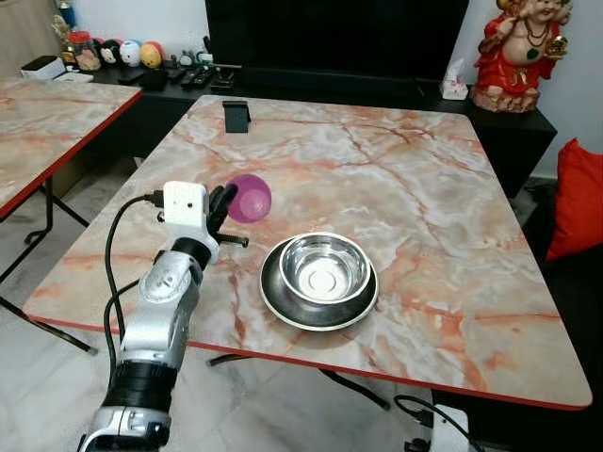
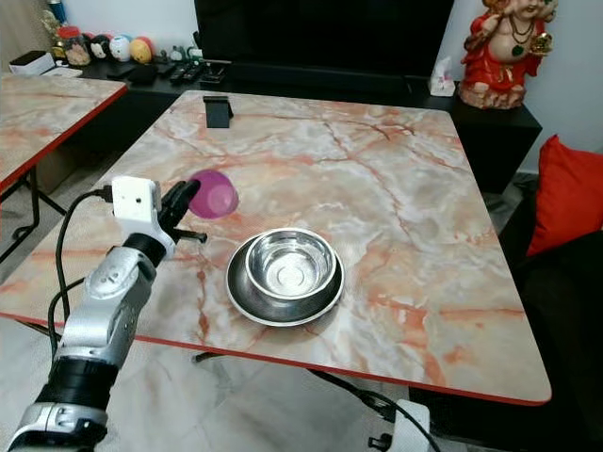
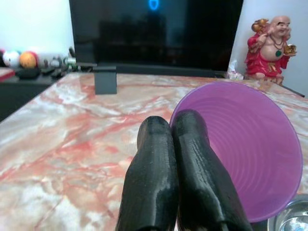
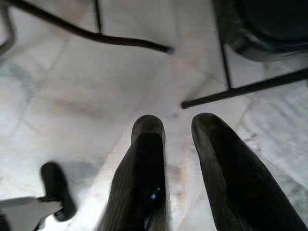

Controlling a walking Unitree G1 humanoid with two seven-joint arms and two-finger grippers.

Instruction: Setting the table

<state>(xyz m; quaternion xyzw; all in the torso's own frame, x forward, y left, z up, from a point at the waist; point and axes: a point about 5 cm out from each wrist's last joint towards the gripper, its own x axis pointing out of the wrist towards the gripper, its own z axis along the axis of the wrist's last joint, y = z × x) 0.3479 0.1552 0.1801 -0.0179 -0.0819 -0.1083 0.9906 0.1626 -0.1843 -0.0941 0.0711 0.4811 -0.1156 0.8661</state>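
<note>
My left gripper holds a purple plastic cup tipped on its side, well above the marble table, left of centre. In the left wrist view its fingers are pressed together at the rim of the cup, whose mouth faces the camera. Right of the cup, a steel bowl sits inside a steel plate near the table's front edge. My right gripper hangs open over the tiled floor beside the table legs.
A small black stand is at the table's far left. A second marble table lies to the left. Behind are a dark console with remotes, a red statue and a tissue pack; a red cushion is at right.
</note>
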